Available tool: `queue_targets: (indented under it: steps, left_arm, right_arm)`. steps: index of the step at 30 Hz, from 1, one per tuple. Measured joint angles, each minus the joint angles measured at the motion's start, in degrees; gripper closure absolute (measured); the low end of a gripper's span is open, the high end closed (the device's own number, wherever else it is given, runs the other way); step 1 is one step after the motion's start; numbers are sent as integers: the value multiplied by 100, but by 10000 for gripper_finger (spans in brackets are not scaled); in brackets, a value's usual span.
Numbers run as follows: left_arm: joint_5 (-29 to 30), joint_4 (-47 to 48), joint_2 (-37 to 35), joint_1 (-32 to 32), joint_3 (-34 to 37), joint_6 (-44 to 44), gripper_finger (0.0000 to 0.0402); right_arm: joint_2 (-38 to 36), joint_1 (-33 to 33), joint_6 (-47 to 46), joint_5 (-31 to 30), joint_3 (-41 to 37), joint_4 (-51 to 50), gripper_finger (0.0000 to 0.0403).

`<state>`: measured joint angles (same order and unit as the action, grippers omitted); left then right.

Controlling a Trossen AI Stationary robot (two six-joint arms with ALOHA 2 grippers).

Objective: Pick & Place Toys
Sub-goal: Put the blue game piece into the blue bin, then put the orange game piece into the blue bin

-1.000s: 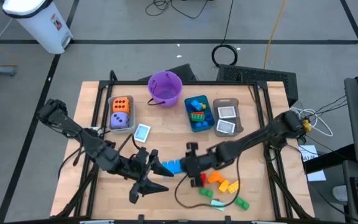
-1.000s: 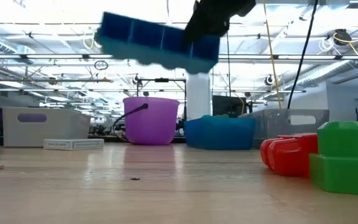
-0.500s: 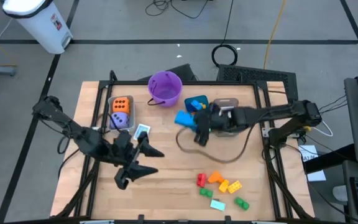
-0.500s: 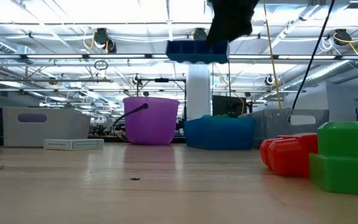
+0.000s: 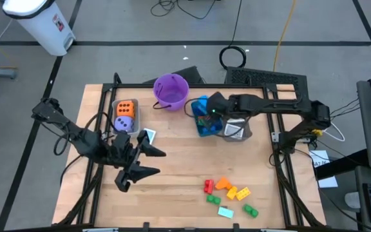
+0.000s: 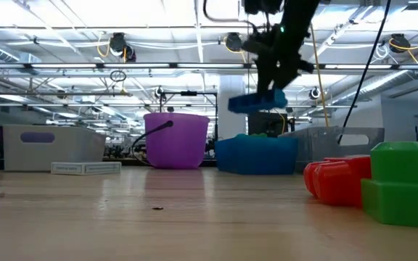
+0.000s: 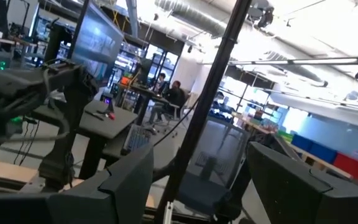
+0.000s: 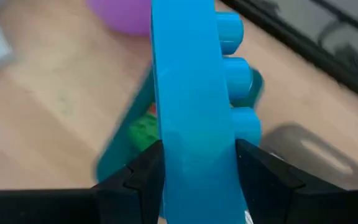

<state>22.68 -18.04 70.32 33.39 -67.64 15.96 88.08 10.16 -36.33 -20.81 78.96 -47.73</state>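
A long blue brick point(image 5: 200, 103) hangs over the teal bin point(image 5: 206, 127) with my right gripper point(image 5: 207, 108) shut on it. The low view shows the blue brick point(image 6: 257, 101) well above the bin's rim. My left gripper point(image 5: 158, 162) stands open over the table's left half with nothing between its fingers point(image 7: 122, 186). Loose toys lie at the near right: a red brick point(image 5: 208, 187), an orange brick point(image 5: 224, 183), a yellow brick point(image 5: 237, 192) and green bricks point(image 5: 212, 200). Two dice point(image 5: 125, 116) sit in the grey bin. My right gripper pinches the long blue brick near one end point(image 8: 194, 155), one finger on its studded face and the other on the opposite face. The fingers slant down from the table's right. The brick reaches out crosswise to the fingers and hangs clear above the teal bin.
The purple bucket point(image 5: 171, 90) stands at the far edge, left of the teal bin. A clear bin point(image 5: 235, 124) with picture cards is on the bin's right. One card point(image 5: 148, 136) lies by the grey bin point(image 5: 116, 125), and a teal card point(image 5: 225, 211) lies near the front.
My right gripper has carried the blue brick from the table's middle toward the far edge until it is over the teal bin, rolling its wrist on the way; the brick is now lower in the low view. My left gripper has drawn back toward the table's left and risen a little, still open.
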Motion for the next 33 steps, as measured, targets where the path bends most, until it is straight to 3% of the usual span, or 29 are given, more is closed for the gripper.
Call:
queue_targets:
  steps: [11,22,33]
  left_arm:
    - [-5,33,0,-48,-2,-81,135]
    - [-5,124,0,-104,-2,-64,135]
    - [-5,197,0,-111,-4,-53,135]
  right_arm:
    - [2,227,-1109,309,-1072,1330,236]
    - [2,332,-1743,404,-1522,2189,234]
    - [0,685,-1868,883,-1631,2562,180]
